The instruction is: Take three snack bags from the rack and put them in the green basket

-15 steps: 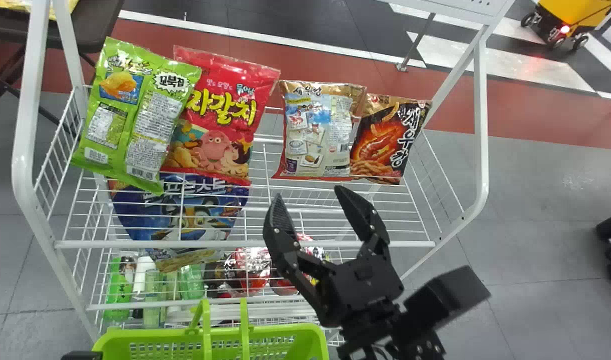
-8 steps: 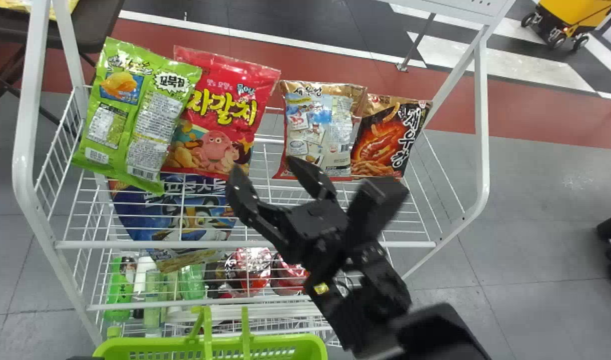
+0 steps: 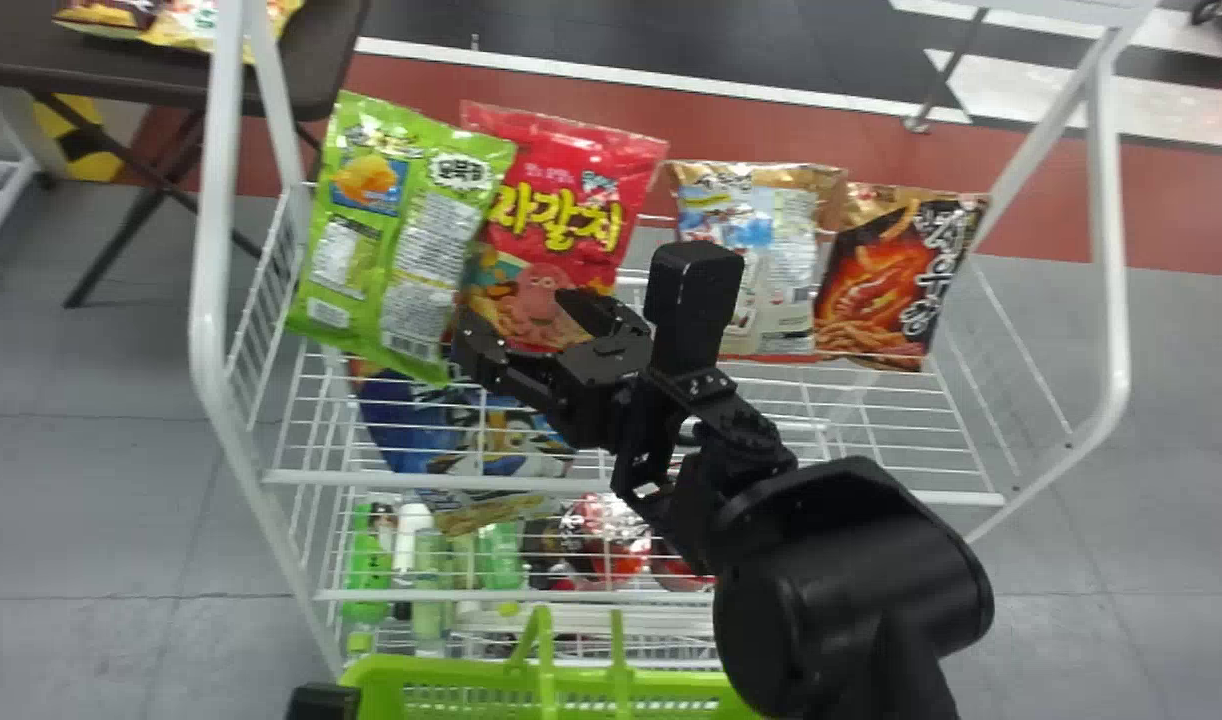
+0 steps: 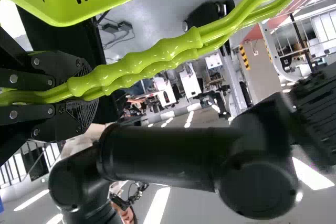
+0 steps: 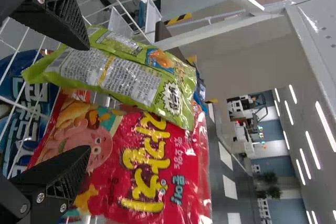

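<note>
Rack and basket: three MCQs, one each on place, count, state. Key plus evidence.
1. On the upper shelf, the red bag stands:
A) at the row's right end
B) between the green bag and the beige bag
C) at the row's left end

2. Snack bags standing on that shelf:
A) two
B) six
C) four

3. The fingers of the left gripper are:
A) shut on the handles
B) wide open
C) shut on a snack bag

Key:
1 B: the head view has green on its left, beige on its right.
2 C: green, red, beige and the black bag make up the row.
3 A: the left wrist view shows the green handles clamped between them.
</note>
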`<control>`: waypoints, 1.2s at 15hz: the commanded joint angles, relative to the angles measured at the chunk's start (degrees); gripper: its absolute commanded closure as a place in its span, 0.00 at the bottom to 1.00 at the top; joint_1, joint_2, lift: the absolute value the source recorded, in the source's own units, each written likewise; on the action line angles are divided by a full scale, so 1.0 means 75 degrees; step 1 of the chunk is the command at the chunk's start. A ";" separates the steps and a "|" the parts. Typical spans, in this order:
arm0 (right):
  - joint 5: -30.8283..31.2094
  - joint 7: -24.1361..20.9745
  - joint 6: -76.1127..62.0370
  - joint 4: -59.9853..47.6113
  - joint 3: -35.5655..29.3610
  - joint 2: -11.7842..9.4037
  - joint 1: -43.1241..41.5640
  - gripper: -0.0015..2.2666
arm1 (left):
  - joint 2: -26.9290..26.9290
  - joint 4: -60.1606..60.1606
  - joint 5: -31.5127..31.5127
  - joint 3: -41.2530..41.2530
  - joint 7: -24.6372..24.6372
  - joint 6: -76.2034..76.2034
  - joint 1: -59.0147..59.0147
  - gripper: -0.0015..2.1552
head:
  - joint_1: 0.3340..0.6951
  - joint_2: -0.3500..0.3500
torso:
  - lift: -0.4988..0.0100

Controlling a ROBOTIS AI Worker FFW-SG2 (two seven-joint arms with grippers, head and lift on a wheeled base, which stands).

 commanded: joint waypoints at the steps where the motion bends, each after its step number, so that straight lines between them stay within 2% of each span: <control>1: -0.0157 0.0009 0.0265 0.0535 0.0024 0.0047 -0.0517 0.07 | 0.0012 0.0000 0.0000 0.0000 -0.0002 -0.0009 0.0000 0.59 | 1.00 0.30 | 0.97; 6: -0.0357 0.0032 0.0476 0.1332 0.0024 0.0047 -0.1220 0.07 | 0.0012 0.0024 0.0000 0.0000 -0.0049 -0.0079 0.0000 0.59 | 1.00 0.35 | 0.97; 13: -0.0638 0.0630 0.0757 0.1578 0.0013 0.0047 -0.1606 0.07 | 0.0024 0.0129 -0.0012 -0.0246 0.0056 -0.0056 -0.0293 0.59 | 1.00 0.38 | 0.97; 16: -0.0696 0.0665 0.0734 0.2223 0.0059 0.0047 -0.2122 0.07 | 0.0071 0.0141 0.0035 -0.0234 0.0010 -0.0056 -0.0293 0.58 | 1.00 0.38 | 0.97; 18: -0.0767 0.0970 0.0710 0.2457 -0.0034 0.0047 -0.2227 0.09 | 0.0117 0.0129 0.0059 -0.0234 -0.0002 -0.0056 -0.0293 0.58 | 1.00 0.39 | 0.97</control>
